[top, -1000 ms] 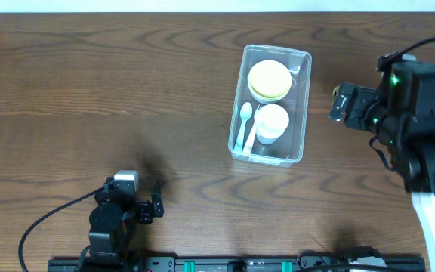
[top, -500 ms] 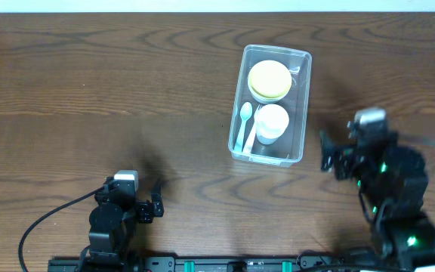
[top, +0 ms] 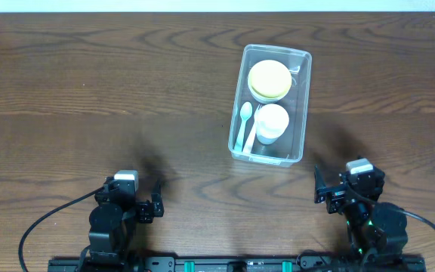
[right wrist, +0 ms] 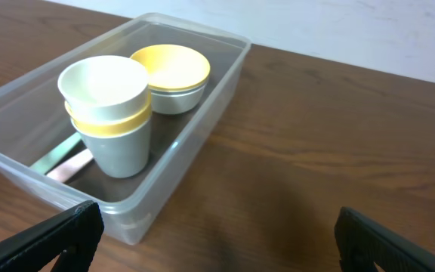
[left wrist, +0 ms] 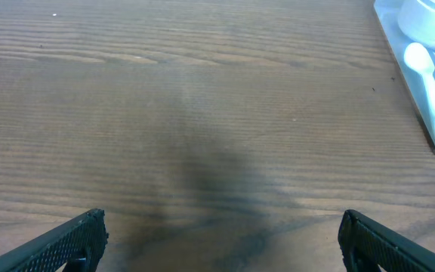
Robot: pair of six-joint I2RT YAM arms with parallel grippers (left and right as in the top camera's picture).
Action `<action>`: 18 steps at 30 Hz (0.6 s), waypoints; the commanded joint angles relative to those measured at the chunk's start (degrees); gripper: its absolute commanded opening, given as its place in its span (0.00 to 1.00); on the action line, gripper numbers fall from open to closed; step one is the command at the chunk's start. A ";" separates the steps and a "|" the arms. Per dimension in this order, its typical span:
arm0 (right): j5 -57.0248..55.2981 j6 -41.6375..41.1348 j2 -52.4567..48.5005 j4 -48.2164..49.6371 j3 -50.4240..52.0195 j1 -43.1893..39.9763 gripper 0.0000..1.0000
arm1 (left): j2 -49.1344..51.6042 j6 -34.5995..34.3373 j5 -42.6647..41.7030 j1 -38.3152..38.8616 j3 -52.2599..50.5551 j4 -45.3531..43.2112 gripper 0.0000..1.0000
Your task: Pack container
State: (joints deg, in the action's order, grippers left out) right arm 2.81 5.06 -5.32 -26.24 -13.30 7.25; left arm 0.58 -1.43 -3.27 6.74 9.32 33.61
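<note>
The clear plastic container (top: 302, 106) stands on the wooden table right of centre. It holds stacked yellow bowls (top: 269, 80), stacked cups (top: 271, 123) and a pale green spoon (top: 245, 125). It also shows in the right wrist view (right wrist: 202, 128), with the cups (right wrist: 110, 113) and bowls (right wrist: 171, 74) inside. My right gripper (top: 331, 193) is open and empty near the front edge, below and right of the container; its fingertips (right wrist: 217, 238) frame bare table. My left gripper (top: 151, 205) is open and empty at the front left; its jaws (left wrist: 221, 238) are wide apart.
The container's corner and the spoon (left wrist: 429, 72) show at the right edge of the left wrist view. The table's front edge lies just behind both arm bases.
My right arm has drawn back from beside the container's right side to the front edge of the table. The left arm has not moved.
</note>
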 commanded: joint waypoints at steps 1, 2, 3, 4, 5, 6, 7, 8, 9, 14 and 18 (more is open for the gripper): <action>0.70 0.79 3.56 0.04 1.88 -1.09 0.99 | -0.35 0.79 -0.61 -0.35 -0.61 -0.09 0.98; 0.70 0.79 4.39 -0.07 2.29 -1.29 0.99 | -0.35 0.79 -0.61 -0.35 -0.61 -0.09 0.98; 0.68 0.79 5.11 -0.15 2.67 -1.51 0.99 | -0.35 0.79 -0.61 -0.35 -0.61 -0.09 0.98; 0.68 0.79 5.05 -0.13 2.93 -1.70 0.99 | -0.35 0.79 -0.61 -0.35 -0.61 -0.09 0.98; 0.68 0.79 5.05 -0.13 3.17 -1.90 0.99 | -0.35 0.79 -0.61 -0.35 -0.59 -0.09 0.98; 0.68 0.76 5.05 -0.13 3.48 -2.14 0.99 | -0.35 0.79 -0.61 -0.35 -0.61 -0.07 0.98; 0.70 0.79 5.05 -0.11 3.74 -2.38 0.99 | -0.35 0.79 -0.61 -0.35 -0.59 -0.09 0.98; 0.72 0.72 5.05 -0.13 4.07 -2.71 0.99 | -0.35 0.79 -0.61 -0.35 -0.61 -0.09 0.98; 0.87 0.37 5.05 -0.13 4.46 -3.08 0.99 | -0.35 0.79 -0.61 -0.35 -0.61 -0.09 0.98; 0.85 -1.60 5.03 -0.15 5.81 -7.06 0.99 | -0.35 0.79 -0.61 -0.35 -0.61 -0.09 0.98; 0.85 -1.60 5.01 -0.15 5.81 -8.20 0.99 | -0.35 0.79 -0.61 -0.35 -0.61 -0.09 0.98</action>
State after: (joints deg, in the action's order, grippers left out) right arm 3.22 4.40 -0.82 -26.33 -7.73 -0.23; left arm 0.58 -1.41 -3.29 6.74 9.32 33.61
